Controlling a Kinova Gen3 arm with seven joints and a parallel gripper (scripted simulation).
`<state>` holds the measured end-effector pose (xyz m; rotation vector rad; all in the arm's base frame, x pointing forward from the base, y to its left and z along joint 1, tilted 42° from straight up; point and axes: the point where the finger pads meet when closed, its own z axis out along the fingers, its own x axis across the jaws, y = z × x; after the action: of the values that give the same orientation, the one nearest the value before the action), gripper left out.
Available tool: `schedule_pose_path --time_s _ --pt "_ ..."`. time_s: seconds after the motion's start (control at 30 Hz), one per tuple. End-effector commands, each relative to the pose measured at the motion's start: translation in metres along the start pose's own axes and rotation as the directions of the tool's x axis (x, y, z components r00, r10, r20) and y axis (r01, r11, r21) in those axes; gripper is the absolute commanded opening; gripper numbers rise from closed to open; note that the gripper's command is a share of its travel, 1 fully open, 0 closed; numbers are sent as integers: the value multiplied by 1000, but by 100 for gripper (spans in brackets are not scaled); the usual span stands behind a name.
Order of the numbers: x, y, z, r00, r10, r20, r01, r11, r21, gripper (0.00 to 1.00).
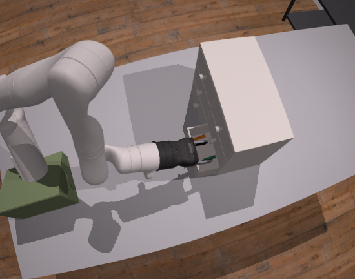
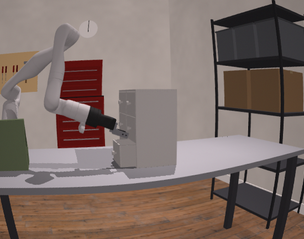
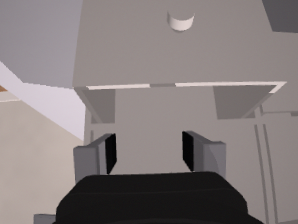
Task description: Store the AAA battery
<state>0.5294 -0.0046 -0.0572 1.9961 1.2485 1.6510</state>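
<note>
The small white chest [image 1: 240, 93] stands on the grey table and also shows in the exterior view [image 2: 147, 127]. Its bottom drawer [image 1: 202, 150] is pulled out a short way toward my arm. A green AAA battery [image 1: 208, 157] lies in that drawer, and a small orange cylinder [image 1: 199, 137] lies at its far side. My gripper [image 1: 202, 152] hangs just above the open drawer, open and empty. In the wrist view the fingers stand wide apart with nothing between them, over the drawer's open inside.
The chest's other drawers [image 2: 125, 103] are pushed in, with small knobs sticking out. My arm's green base block [image 1: 37, 190] is at the table's left end. A black shelf rack [image 2: 263, 83] stands beyond the table's right end.
</note>
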Motion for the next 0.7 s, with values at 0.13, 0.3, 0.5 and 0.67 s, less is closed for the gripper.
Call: schedule_pose_path --time_s 0.13,0.3,0.5,0.67 --pt "0 1 -2 1000 -1 0 1 1000 -2 100" --pt "0 0 -5 1000 -1 0 1 1000 -2 100" --pt "0 -3 -16 1000 -1 0 1 1000 -2 100" --pt "0 -7 -29 1000 -1 0 1 1000 -2 100"
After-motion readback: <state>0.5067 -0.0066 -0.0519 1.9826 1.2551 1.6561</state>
